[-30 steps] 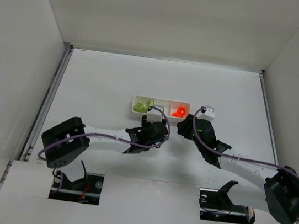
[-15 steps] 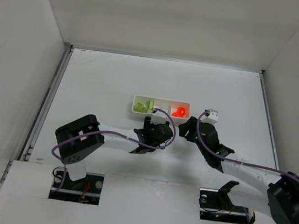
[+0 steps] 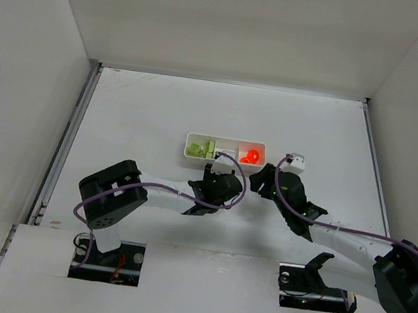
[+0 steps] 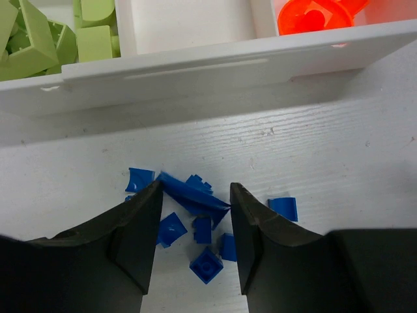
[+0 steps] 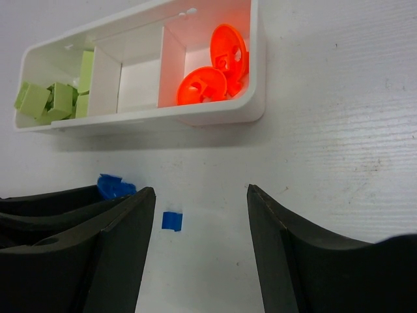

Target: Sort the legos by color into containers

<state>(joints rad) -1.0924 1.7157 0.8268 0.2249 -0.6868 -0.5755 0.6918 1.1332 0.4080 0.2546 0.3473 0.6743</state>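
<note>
The left gripper [image 4: 194, 195] is sitting a little nearer the table than a second ago, with its elbow swung in toward the middle. The right gripper [image 5: 201, 192] is sitting farther back from the right end of the tray [image 3: 189, 144].

The left fingers [image 4: 140, 222] are standing partly apart, straddling the blue legos [image 4: 207, 264] that are lying loose on the table [image 4: 339, 150] just in front of the tray. A longer blue piece [image 4: 182, 189] is lying across the gap, reaching both fingers; whether it is being pinched I cannot tell.

The right gripper is hanging wide open over bare table, holding nothing, with a lone blue brick [image 5: 172, 221] just beside its left finger.

Green legos [image 4: 39, 39] are lying in the tray's left compartment and orange legos [image 5: 212, 72] in its right one.
</note>
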